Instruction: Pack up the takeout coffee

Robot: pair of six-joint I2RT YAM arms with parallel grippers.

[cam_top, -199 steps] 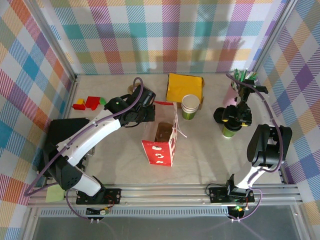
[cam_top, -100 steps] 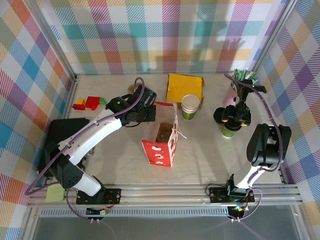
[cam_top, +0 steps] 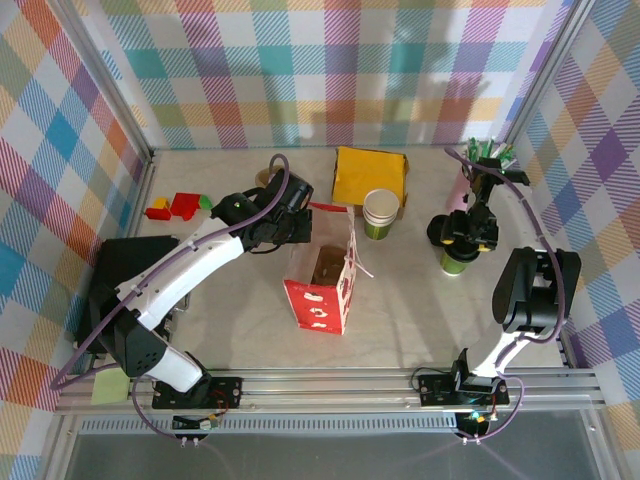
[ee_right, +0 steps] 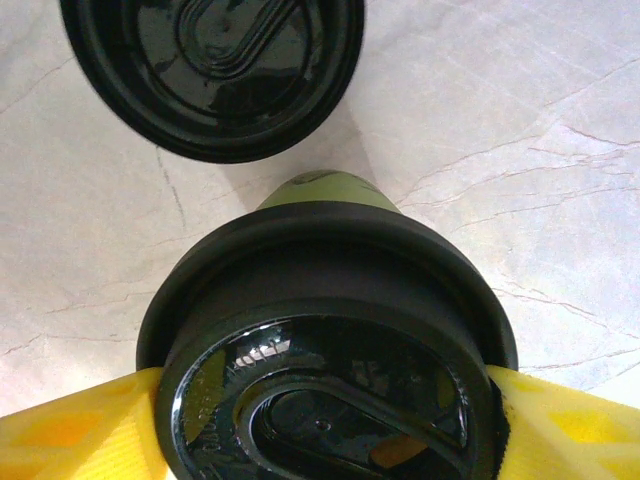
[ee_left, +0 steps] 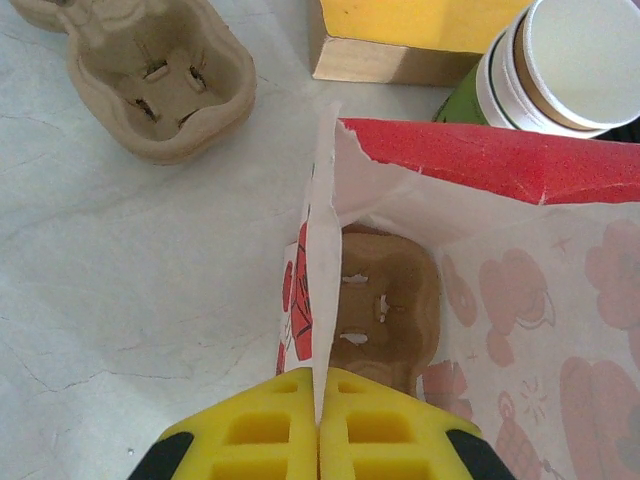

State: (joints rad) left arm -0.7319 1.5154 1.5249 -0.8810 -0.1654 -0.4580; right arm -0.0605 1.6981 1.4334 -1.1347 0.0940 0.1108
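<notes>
The takeout coffee (ee_right: 325,300), a green paper cup under a black lid, stands on the table at the right (cam_top: 455,262). My right gripper (ee_right: 325,410) is over it, its yellow fingers (ee_right: 70,425) pressed against both sides of the lid. The red and white paper bag (cam_top: 325,285) stands open at the middle of the table with a brown cup carrier (ee_left: 385,300) at its bottom. My left gripper (ee_left: 320,425) is shut on the bag's white left edge (ee_left: 312,290), seen at the bag's far left corner (cam_top: 300,225).
A loose black lid (ee_right: 210,60) lies just beyond the coffee. A stack of green-and-white cups (cam_top: 380,212) and a yellow box (cam_top: 368,172) stand behind the bag. A second carrier (ee_left: 160,80) lies back left, coloured blocks (cam_top: 175,207) far left, a pink cup of sticks (cam_top: 480,160) back right.
The right gripper has narrowed onto the coffee's lid and drifted slightly left, the cup shifting with it. The left arm and the bag have not moved.
</notes>
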